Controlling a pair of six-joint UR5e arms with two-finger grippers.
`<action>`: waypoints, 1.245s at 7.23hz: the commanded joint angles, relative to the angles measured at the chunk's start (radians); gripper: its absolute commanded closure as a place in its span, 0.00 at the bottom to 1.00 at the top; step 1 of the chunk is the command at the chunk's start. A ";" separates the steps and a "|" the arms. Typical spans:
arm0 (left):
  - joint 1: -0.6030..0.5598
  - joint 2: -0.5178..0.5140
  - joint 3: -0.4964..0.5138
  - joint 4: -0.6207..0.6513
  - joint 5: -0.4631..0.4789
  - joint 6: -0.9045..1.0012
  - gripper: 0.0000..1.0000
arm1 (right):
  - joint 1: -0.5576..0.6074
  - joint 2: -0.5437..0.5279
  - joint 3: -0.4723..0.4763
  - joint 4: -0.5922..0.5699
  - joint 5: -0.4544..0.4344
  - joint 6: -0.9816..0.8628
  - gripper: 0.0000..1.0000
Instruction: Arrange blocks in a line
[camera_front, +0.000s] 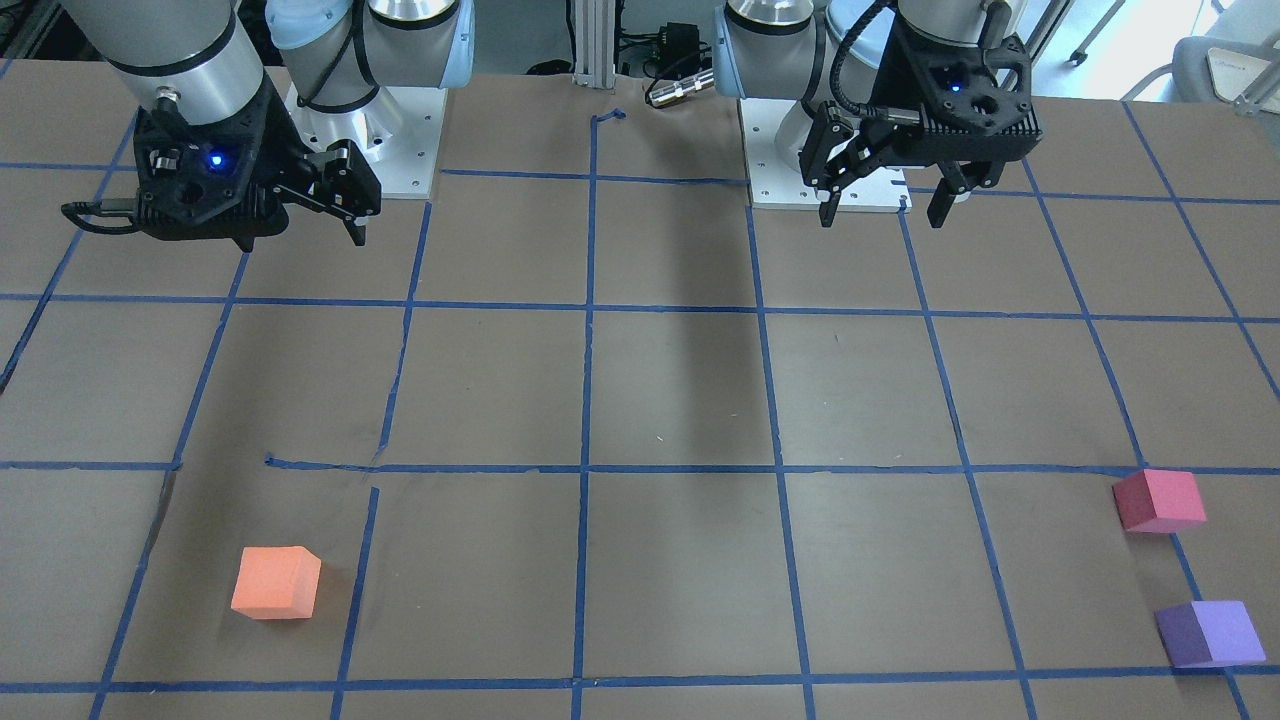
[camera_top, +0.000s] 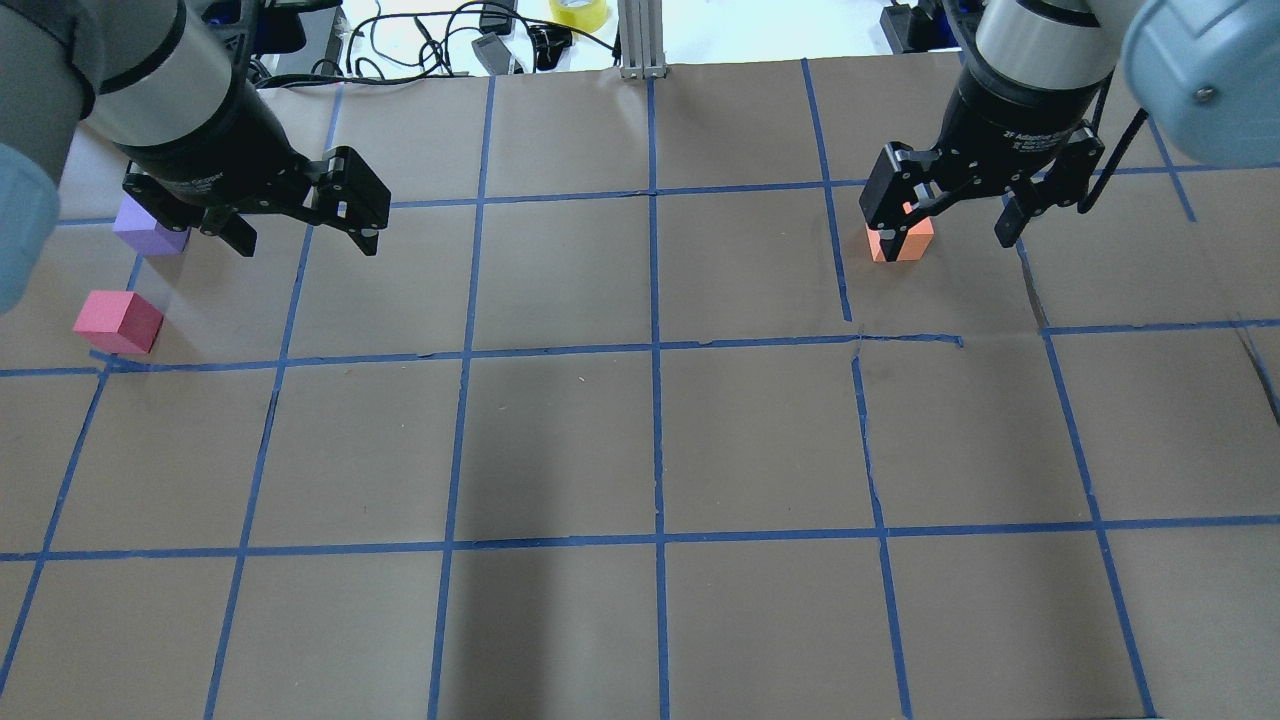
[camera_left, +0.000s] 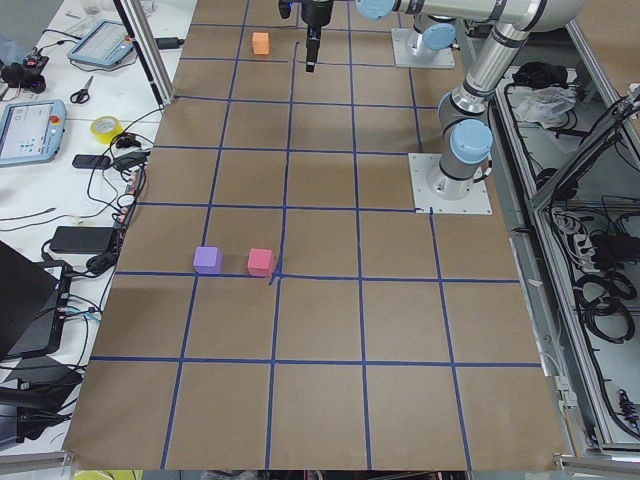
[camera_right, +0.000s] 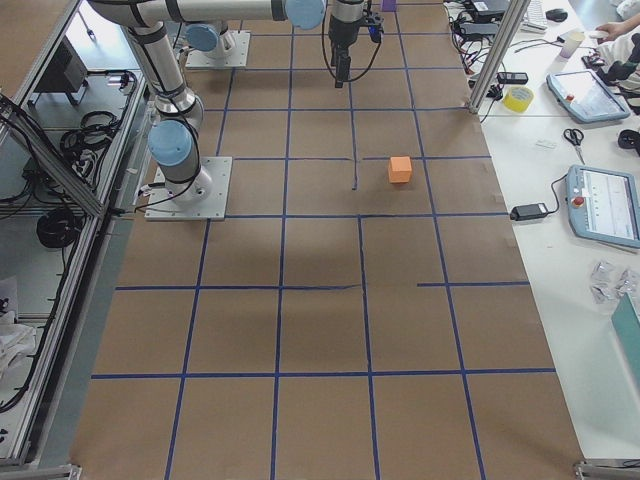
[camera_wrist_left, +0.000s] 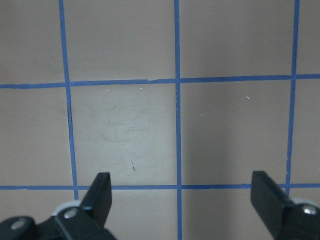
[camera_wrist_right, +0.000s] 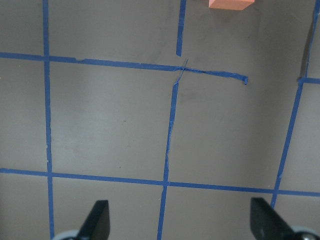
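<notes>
1. Purple cube (camera_front: 1210, 633) lies nearest in the front-facing view. It sits flat on the brown worktop (camera_front: 680, 390), close to the operators' long edge, on the robot's left half.
2. Pinkish-red cube (camera_front: 1159, 501) sits just beside the purple one, a little further from that edge. The two are apart, not touching. The pinkish-red one lies by a crossing of the blue tape lines (camera_front: 585, 400).
3. Orange cube (camera_front: 276, 582) rests alone on the robot's right half. It is about as near the operators' edge as the other two and well apart from them.
4. Left arm (camera_front: 945, 40) hangs above the worktop, on the robot's side of the cubes. Its jaws are spread wide and hold nothing. Its wrist view shows only bare paper and tape between them.
5. Right arm (camera_front: 170, 50) hangs likewise, its jaws spread and empty. In its wrist view the orange cube (camera_wrist_right: 229, 4) shows at the top edge, ahead of the jaws and not between them.
6. The three cubes do not yet stand in one row.
</notes>
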 joint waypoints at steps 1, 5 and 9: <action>0.001 0.003 0.002 -0.001 -0.002 -0.001 0.00 | 0.000 0.000 0.000 0.000 -0.006 0.000 0.00; 0.001 -0.009 0.005 0.001 -0.008 -0.001 0.00 | 0.000 0.000 0.002 0.000 -0.010 0.000 0.00; 0.008 -0.003 -0.003 0.013 -0.013 -0.010 0.00 | -0.002 0.008 0.002 -0.021 -0.012 0.012 0.00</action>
